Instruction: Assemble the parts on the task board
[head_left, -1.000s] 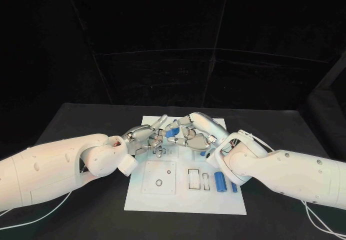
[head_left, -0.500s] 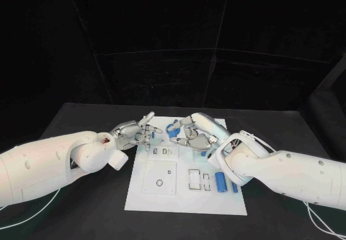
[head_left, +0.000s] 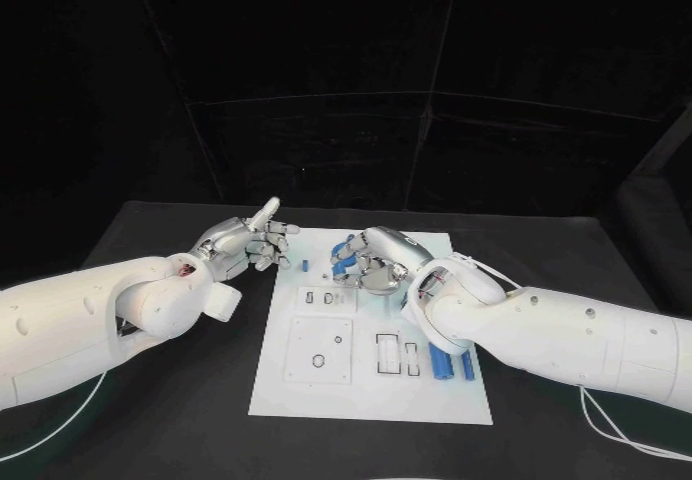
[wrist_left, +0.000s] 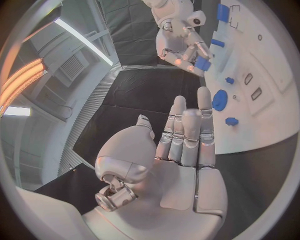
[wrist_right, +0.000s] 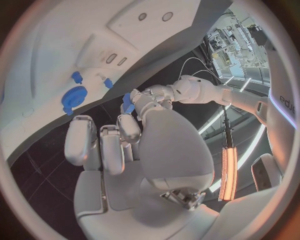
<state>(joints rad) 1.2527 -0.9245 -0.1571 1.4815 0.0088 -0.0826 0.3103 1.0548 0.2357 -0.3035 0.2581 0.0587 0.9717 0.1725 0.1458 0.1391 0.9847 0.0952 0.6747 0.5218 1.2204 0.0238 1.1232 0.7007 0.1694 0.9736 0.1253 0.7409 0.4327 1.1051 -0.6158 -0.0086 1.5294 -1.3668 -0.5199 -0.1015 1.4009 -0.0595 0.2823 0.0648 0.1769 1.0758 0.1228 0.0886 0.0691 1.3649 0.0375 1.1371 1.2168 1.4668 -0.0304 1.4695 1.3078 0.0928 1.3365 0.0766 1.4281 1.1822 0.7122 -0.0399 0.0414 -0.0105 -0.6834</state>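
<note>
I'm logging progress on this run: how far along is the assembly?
Early, it seems. Done: a blue gear sits at the far end of the task board; whether it is seated I cannot tell. In hand: the right hand holds a small blue part above the board; the left hand is spread beside it, holding nothing. Left: two blue cylinders lie beside an unfilled slot outline.

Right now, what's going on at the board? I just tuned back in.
The right robot hand hovers over the far part of the white flat task board, pinching a small blue block in its fingertips. The left robot hand is off the board's left edge, fingers extended, holding nothing. A blue toothed gear sits on the board's far part, and a blue cylindrical part lies near its right edge.
</note>
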